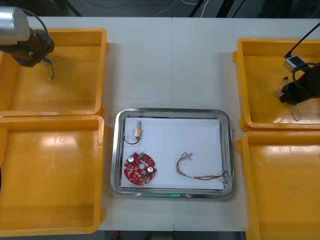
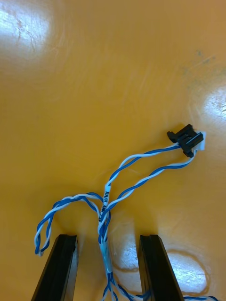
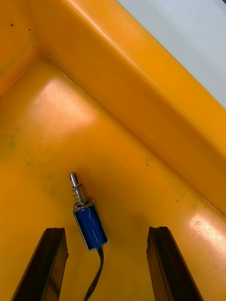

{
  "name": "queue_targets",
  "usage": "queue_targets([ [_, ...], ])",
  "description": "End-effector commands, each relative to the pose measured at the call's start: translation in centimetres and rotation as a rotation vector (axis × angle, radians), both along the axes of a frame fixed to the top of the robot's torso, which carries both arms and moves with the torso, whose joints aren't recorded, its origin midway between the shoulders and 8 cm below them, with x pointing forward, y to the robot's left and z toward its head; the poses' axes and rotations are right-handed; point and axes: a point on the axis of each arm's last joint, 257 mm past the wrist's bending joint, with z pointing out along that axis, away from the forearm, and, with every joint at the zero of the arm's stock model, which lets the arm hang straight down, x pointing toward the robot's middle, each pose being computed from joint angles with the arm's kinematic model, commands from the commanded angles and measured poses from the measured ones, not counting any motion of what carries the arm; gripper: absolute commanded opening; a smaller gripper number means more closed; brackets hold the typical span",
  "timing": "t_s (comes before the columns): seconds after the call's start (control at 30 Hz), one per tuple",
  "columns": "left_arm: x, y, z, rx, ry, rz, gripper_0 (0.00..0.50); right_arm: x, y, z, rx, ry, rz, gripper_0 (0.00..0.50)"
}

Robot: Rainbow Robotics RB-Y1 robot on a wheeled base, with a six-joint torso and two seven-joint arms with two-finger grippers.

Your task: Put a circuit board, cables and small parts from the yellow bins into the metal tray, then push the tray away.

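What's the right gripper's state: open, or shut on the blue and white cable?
Open. The right gripper has its fingers well apart; the blue and white cable runs between them, touching neither.

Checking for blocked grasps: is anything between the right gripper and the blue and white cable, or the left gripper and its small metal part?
Nothing visible does. The open right gripper has the blue and white cable between its fingers, and the open left gripper has the small metal part between its own.

blue-white cable (image 2: 105,202): tail cut off at bottom edge | small metal part (image 3: 89,228): black lead (image 3: 96,277) runs off edge
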Motion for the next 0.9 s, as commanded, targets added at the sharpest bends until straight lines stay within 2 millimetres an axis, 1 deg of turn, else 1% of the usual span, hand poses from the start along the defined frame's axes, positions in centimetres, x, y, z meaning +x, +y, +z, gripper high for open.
queue_targets([
  [0.03,2.0,-2.1,3.3,0.06,-0.06,-0.051,0.5,-0.6,-2.1,0.0,-0.056,0.0,0.018,0.371],
  [0.1,1.9,-2.0,2.9,0.07,-0.055,-0.054,0.5,-0.6,-2.0,-0.1,-0.054,-0.002,0.019,0.369],
  [0.13,1.9,-2.0,2.5,0.077,-0.051,-0.056,0.5,-0.7,-2.0,-0.2,-0.055,0.0,0.02,0.31],
  [0.17,1.9,-2.0,2.4,0.081,-0.05,-0.057,0.5,-0.7,-2.1,-0.3,-0.054,0.001,0.018,0.262],
  [0.2,1.8,-1.9,2.2,0.086,-0.051,-0.058,0.5,-0.7,-2.0,-0.3,-0.054,0.001,0.02,0.085],
  [0.23,1.9,-1.8,1.8,0.095,-0.054,-0.062,0.5,-0.7,-2.0,-0.3,-0.051,0.002,0.019,0.0],
  [0.43,1.7,-1.2,0.2,0.14,-0.052,-0.076,0.5,-0.7,-1.9,-0.3,-0.045,-0.001,0.022,0.0],
  [0.53,1.5,-1.0,-0.4,0.155,-0.04,-0.081,0.5,-0.4,-1.8,0.3,-0.055,-0.013,0.031,0.0],
  [0.6,1.3,-0.8,-0.7,0.166,-0.034,-0.083,0.5,-0.3,-1.7,1.2,-0.068,-0.019,0.041,0.0],
  [0.67,1.2,-0.6,-1.3,0.173,-0.032,-0.085,0.5,-0.4,-1.7,2.8,-0.089,-0.026,0.052,0.0],
  [0.7,1.2,-0.5,-1.4,0.176,-0.031,-0.086,0.5,-0.5,-1.8,3.2,-0.095,-0.026,0.054,0.0],
  [0.77,1.0,-0.2,-2.1,0.185,-0.03,-0.089,0.5,-0.9,-2.2,5.0,-0.124,-0.024,0.054,0.0],
  [0.83,0.8,0.2,-2.7,0.191,-0.026,-0.088,0.5,-1.6,-2.2,6.1,-0.138,-0.013,0.055,0.0],
  [0.9,0.7,0.3,-2.9,0.197,-0.022,-0.091,0.5,-2.1,-2.0,7.2,-0.138,-0.01,0.06,0.0],
])
